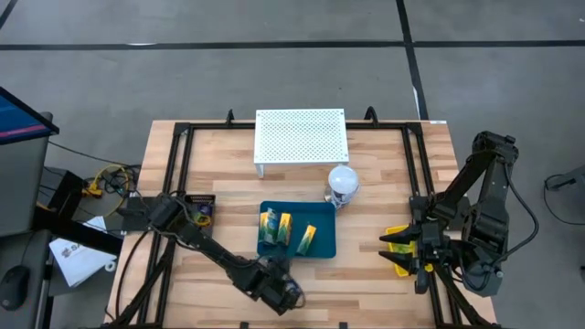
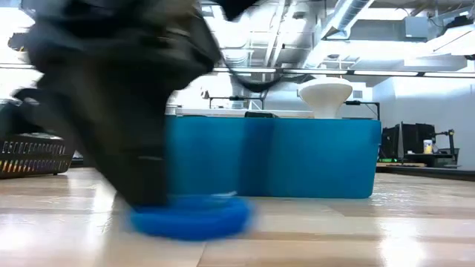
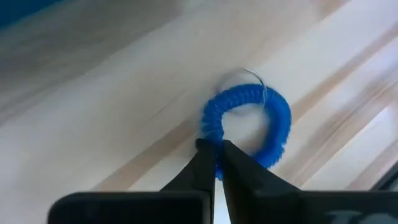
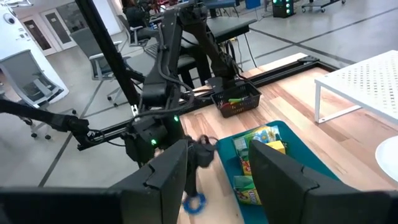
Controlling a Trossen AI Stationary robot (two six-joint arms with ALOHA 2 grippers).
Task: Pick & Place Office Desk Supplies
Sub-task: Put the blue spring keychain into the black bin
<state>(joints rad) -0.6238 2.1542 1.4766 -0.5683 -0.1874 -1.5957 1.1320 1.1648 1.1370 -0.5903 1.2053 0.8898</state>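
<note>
While the left arm stretches diagonally across the wooden table (image 1: 219,174) toward its near edge, the left gripper (image 3: 214,163) sits low on the boards, fingers pressed together and pinching the rim of a blue coiled loop (image 3: 249,124). That loop lies flat on the wood just in front of the blue tray (image 1: 274,212), near the table's front edge, with bare boards around it. Being a ring, it has no long axis; its opening faces upward, and a thin wire ring shows at its far side. Green and yellow packets (image 1: 285,228) lie inside the tray. Behind the tray stand a white ball-shaped object (image 1: 344,183) and a white perforated board (image 1: 302,135). Waiting at the table's right edge, well apart from the tray, the right gripper (image 1: 395,249) has its fingers spread and points toward the tray.
</note>
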